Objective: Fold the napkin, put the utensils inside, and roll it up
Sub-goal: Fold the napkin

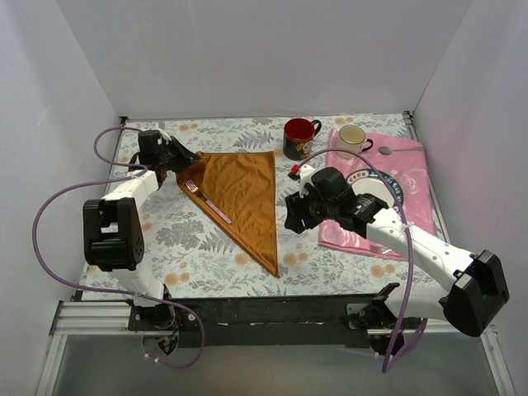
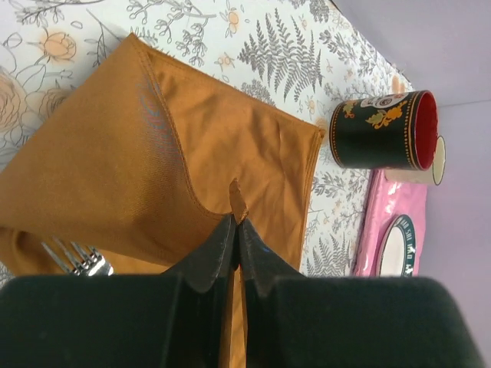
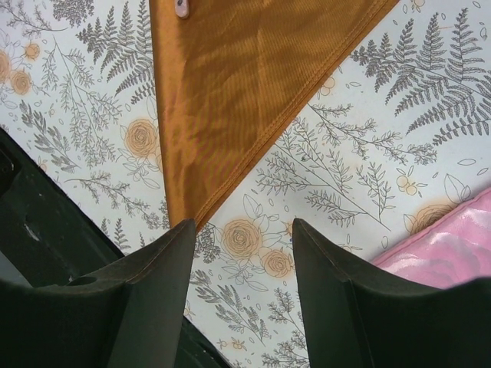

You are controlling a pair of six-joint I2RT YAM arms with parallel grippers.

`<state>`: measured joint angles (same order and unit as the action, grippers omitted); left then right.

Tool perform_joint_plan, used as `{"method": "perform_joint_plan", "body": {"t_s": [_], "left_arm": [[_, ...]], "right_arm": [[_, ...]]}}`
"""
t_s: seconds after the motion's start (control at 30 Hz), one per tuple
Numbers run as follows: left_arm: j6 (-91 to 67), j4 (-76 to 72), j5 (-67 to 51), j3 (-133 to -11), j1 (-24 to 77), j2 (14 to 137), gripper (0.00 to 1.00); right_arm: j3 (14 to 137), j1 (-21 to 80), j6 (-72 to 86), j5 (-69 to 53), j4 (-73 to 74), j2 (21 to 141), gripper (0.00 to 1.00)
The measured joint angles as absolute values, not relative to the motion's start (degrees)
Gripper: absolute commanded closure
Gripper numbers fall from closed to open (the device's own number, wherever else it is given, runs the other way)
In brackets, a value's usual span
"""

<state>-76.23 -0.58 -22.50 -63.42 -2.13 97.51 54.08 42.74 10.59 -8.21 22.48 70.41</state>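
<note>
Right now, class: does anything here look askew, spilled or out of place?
Only the napkin: the shut left gripper pinches its cloth up into a ridge, so it does not lie flat. Nothing looks spilled.

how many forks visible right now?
1. The fork lies diagonally on the napkin, near its left edge, tines toward the left pincer. More may be hidden under the fold.

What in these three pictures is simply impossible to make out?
- Top view: the napkin corner by the left hand is covered by that hand.
- Top view: the plate is partly hidden by the right arm.
- Top view: the small red object is too small to identify.
- Left wrist view: only the fork tines show; the hand's black body hides the handle.
</note>
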Motion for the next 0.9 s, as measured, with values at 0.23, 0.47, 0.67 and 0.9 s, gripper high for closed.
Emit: {"method": "perform_joint_plan", "body": {"t_s": [0.23,0.47,0.67,0.9], "left_arm": [[-75.68,2.04,-22.33,-60.1,-1.32,94.06,1.0],[-75.81,3.42,-22.26,-56.75,3.29,91.09,0.99],[-75.83,4.21,-21.78,-53.45,4.51,88.64,0.98],[-75.81,4.12,-21.32,-51.03,4.91,87.92,0.97]], "right_arm": [[52.71,42.74,10.66,-7.86,22.35,68.36,0.38],[52.58,42.74,11.11,-7.88,22.39,67.99,0.38],[51.59,42.74,11.64,-7.81,22.22,66.61,0.38],[50.06,42.74,11.9,-7.66,22.22,66.0,0.38]]}}
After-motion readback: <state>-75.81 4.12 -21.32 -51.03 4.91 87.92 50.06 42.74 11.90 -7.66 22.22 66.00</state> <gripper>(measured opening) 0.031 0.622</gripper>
